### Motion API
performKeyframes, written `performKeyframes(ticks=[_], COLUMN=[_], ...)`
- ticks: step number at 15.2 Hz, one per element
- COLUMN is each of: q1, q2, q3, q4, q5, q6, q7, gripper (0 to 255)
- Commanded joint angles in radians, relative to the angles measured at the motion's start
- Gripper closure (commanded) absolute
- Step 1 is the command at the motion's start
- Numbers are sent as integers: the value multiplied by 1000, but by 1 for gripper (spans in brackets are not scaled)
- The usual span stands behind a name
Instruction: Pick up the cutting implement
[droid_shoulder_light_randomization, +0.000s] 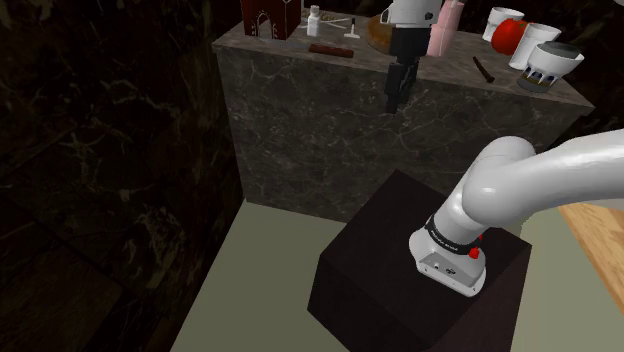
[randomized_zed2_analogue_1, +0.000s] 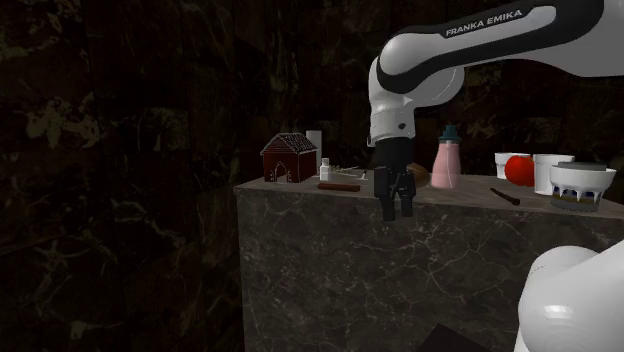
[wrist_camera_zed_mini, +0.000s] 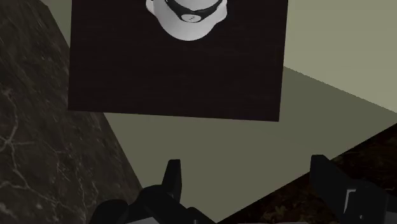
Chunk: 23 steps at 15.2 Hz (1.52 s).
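Dark marbled stone is carrying the brown knife (droid_shoulder_light_randomization: 328, 48), which is lying flat on the worktop (droid_shoulder_light_randomization: 440, 72) near the little house (droid_shoulder_light_randomization: 268, 18), while the hand (droid_shoulder_light_randomization: 393, 104) is hanging spread and empty off the front edge, seemingly needing to rise across.

The table (droid_shoulder_light_randomization: 300, 130) looks like dark stone, grey-veined like marble, with a dull finish. The wall (droid_shoulder_light_randomization: 100, 150) beside it has the same veined look. The arm (droid_shoulder_light_randomization: 545, 180) is smooth white with a soft sheen, and the pincer (droid_shoulder_light_randomization: 394, 98) is matt black. The stand (droid_shoulder_light_randomization: 400, 250) is a dark, matt box. The floor (droid_shoulder_light_randomization: 260, 280) is plain, pale and matt. A light plank surface (droid_shoulder_light_randomization: 600, 250) shows wood grain.
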<state>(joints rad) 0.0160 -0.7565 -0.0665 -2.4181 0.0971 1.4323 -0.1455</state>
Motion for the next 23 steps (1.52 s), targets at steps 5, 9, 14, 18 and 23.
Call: performKeyframes(ticks=[5,9,14,18,23], q1=[2,7,13,15,10], q2=[130,263,431,568,745], q3=[-41,-78,-117,-142,-164], q4=[77,171,314,450,650], q5=[-46,-76,-93,-90,-71], q6=[75,136,193,220,229], q7=[-87,-169,-268,-345,-439], gripper=[0,0,0,0,0])
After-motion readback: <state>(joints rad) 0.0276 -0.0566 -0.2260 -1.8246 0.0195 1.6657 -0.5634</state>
